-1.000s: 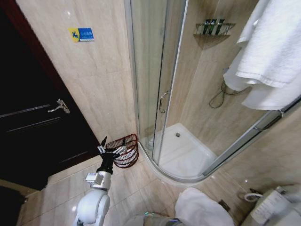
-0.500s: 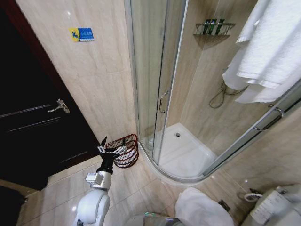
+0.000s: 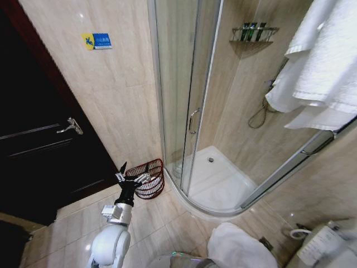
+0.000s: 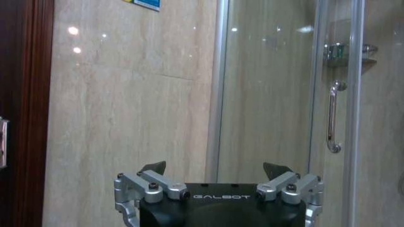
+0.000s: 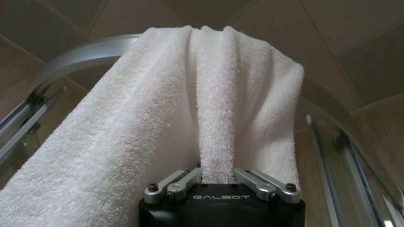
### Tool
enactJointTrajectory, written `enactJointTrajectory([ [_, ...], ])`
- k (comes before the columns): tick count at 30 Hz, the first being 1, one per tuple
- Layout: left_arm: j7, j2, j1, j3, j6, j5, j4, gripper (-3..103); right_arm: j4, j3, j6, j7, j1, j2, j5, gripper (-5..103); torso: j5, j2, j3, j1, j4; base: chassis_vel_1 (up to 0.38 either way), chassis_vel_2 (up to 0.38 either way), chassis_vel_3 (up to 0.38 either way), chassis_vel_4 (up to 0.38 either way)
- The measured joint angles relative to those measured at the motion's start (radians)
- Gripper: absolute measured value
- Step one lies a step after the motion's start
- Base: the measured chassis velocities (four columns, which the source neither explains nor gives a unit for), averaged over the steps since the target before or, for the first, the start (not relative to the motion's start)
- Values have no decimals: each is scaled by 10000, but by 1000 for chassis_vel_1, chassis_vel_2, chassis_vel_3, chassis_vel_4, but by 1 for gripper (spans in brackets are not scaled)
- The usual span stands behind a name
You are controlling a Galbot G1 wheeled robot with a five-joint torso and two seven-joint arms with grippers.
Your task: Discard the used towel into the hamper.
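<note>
The white towel [image 3: 326, 67] hangs in thick folds at the upper right of the head view, above the shower's slanted rail [image 3: 290, 167]. In the right wrist view my right gripper [image 5: 218, 172] is shut on a fold of this towel [image 5: 189, 94], with a curved metal rail behind it. The hamper [image 3: 152, 181], a dark red wire basket, stands on the floor against the wall beside the shower door. My left gripper [image 3: 135, 172] hovers just in front of the hamper, open with nothing in it. The left wrist view has that open gripper [image 4: 215, 166] facing the tiled wall.
A glass shower enclosure [image 3: 189, 117] with a handle fills the middle, a dark door [image 3: 39, 139] stands at the left. Another white cloth [image 3: 240, 248] lies at the bottom, next to a toilet [image 3: 326, 245]. Bare floor tiles [image 3: 162, 223] lie in front of the hamper.
The towel has shifted a little to the right at the top right of the head view. The left arm and the hamper have not moved.
</note>
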Motion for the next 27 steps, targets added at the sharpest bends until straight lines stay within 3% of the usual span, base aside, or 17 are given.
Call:
enactJointTrajectory([
  [14,0,0,0,0,0,0,0,100,294,-35,131,-95,168,287,-70,5,0,0,0,0,-1,0,0,0,0],
  [27,1,0,0,0,0,0,0,100,1606,-675,163,-179,1167,1123,-218,5,-1,0,-1,0,0,0,0,0,0],
])
